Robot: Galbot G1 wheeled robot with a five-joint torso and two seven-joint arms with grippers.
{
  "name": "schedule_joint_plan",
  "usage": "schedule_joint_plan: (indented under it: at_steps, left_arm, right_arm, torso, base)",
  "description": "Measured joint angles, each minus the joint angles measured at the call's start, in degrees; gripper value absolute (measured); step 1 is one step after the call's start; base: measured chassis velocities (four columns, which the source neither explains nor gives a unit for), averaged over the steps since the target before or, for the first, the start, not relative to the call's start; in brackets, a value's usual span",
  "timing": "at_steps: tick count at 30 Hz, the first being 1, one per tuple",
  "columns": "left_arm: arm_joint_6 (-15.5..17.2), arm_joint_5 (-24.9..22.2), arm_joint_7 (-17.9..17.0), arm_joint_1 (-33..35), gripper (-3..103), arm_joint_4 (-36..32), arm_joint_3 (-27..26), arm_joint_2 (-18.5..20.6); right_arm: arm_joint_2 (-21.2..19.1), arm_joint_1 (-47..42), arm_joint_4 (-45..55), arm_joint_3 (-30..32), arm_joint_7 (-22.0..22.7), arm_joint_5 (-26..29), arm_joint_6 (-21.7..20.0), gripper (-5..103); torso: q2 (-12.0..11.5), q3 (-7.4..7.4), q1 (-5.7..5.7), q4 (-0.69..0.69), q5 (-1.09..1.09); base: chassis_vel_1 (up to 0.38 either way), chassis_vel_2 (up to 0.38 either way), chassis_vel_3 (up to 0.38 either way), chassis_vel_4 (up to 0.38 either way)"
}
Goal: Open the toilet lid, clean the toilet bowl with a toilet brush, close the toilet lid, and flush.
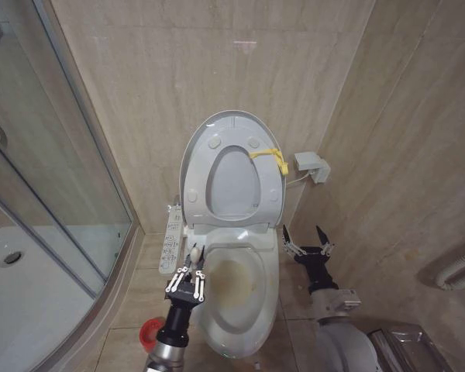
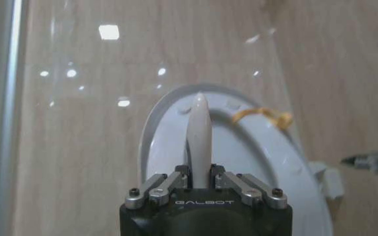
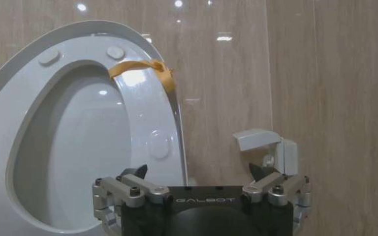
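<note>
Gripped in the closed left hand point(image 1: 187, 273), the toilet brush point(image 1: 193, 252) sits at the stained toilet bowl point(image 1: 236, 291)'s left rim. Right hand point(image 1: 308, 249) hovers wide open, empty, beside the bowl. Toilet lid point(image 1: 231, 124) stands raised; closing and flushing remain, I judge.

Beige marble-look tiles point(image 1: 178, 70) covered the walls, catching ceiling-light glints. A glass shower screen point(image 1: 39, 155) stood left above a white tray point(image 1: 23, 294); the floor point(image 1: 132, 310) matched.
</note>
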Motion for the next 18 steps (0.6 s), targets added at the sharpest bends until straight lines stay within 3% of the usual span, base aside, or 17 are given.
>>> schedule_joint_plan:
  at_steps: [7,18]
  left_arm:
    - [-3.0,-0.5,-2.7,1.4,18,5.6,-3.7,-1.0]
    - [-11.8,-7.3,-4.9,0.0,18,16.6,-10.0,-1.2]
  right_arm:
    - [0.0,0.0,0.0,0.0,0.0,0.0,0.0,100]
    - [0.0,0.0,0.0,0.0,0.0,0.0,0.0,100]
  torso:
    - [0.0,0.0,0.0,0.01,0.0]
    - [0.0,0.0,0.0,0.0,-0.01]
  base:
    - [0.0,0.0,0.0,0.0]
    - [0.0,0.0,0.0,0.0]
